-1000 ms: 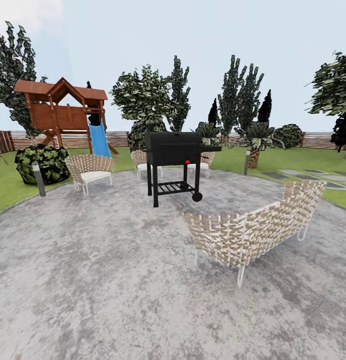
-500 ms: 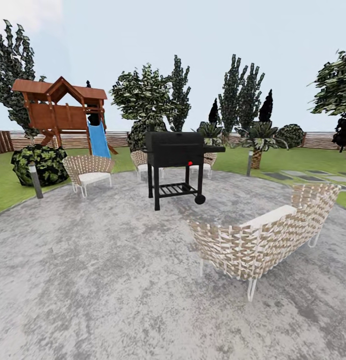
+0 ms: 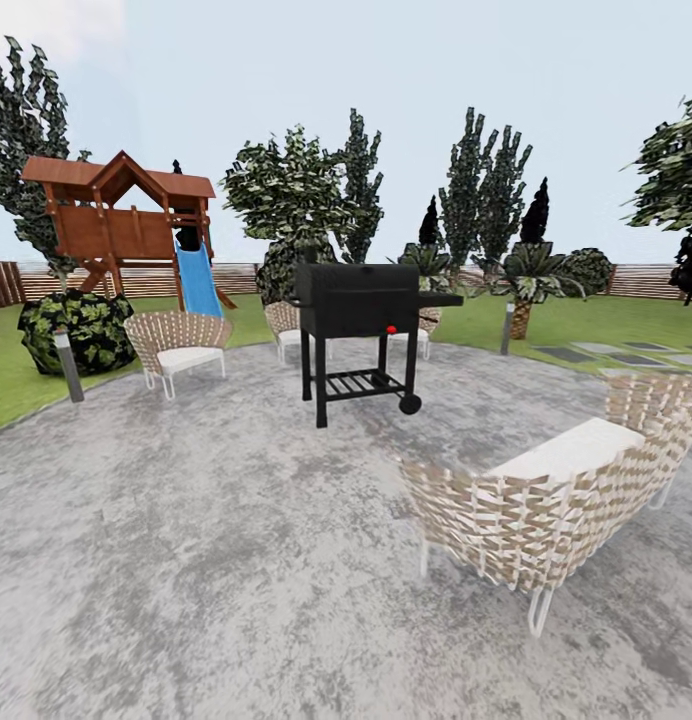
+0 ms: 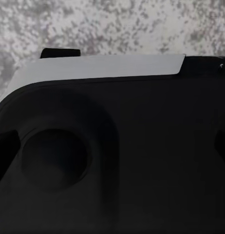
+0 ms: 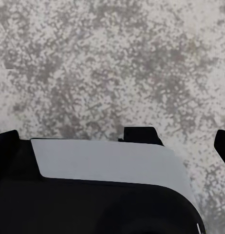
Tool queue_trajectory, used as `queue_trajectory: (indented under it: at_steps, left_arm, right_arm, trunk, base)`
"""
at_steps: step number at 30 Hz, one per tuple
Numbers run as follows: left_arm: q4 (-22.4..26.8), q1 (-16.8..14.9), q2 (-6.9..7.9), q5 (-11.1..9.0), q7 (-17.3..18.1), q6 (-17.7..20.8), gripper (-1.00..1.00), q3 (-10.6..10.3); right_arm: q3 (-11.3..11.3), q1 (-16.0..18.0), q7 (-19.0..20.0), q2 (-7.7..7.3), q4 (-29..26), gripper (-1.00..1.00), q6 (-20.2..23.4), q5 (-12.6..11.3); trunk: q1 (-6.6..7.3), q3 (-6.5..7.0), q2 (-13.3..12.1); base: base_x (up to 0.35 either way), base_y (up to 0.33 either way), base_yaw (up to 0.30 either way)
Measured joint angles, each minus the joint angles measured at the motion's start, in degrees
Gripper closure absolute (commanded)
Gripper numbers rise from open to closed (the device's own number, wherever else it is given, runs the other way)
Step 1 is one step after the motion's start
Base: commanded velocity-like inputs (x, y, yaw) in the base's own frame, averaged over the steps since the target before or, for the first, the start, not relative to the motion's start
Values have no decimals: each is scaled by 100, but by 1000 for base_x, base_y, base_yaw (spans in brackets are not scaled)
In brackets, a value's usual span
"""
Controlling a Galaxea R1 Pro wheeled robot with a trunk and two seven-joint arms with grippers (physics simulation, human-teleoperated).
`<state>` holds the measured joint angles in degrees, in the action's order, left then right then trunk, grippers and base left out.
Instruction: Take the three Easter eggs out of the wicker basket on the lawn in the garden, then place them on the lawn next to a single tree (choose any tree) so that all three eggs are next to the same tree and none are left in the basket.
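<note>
The head camera has moved since a second ago: the whole scene sits shifted, with the black grill [image 3: 361, 315] now lower and further right, and the woven sofa [image 3: 556, 505] larger and partly cut by the right edge. Both stand on the grey paved patio [image 3: 186, 560], the grill near its middle, a woven chair [image 3: 178, 342] at its far left edge. Beyond lies the lawn [image 3: 586, 325], with the wooden playhouse and blue slide [image 3: 198, 280] (fence behind) and a pale-trunked tree [image 3: 676, 190] at far right. Both wrist cameras look over dark robot housing onto paving; whether either gripper's jaws are apart or together I cannot tell.
</note>
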<state>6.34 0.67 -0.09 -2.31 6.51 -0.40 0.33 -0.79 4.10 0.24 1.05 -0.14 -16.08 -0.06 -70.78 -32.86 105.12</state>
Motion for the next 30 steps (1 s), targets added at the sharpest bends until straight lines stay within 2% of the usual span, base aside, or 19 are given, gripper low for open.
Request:
queue_trajectory:
  at_steps: [13, 30]
  left_arm:
    - [0, 1, 0, 0, -25, 0, -100, 0]
    - [0, 0, 0, 0, -16, 0, -100, 0]
  right_arm:
    - [0, 0, 0, 0, 0, -100, -2, -1]
    - [0, 0, 0, 0, 0, -100, -3, -1]
  trunk:
    - [0, 0, 0]
    - [0, 0, 0]
  base:
    - [324, 110, 0]
    - [330, 24, 0]
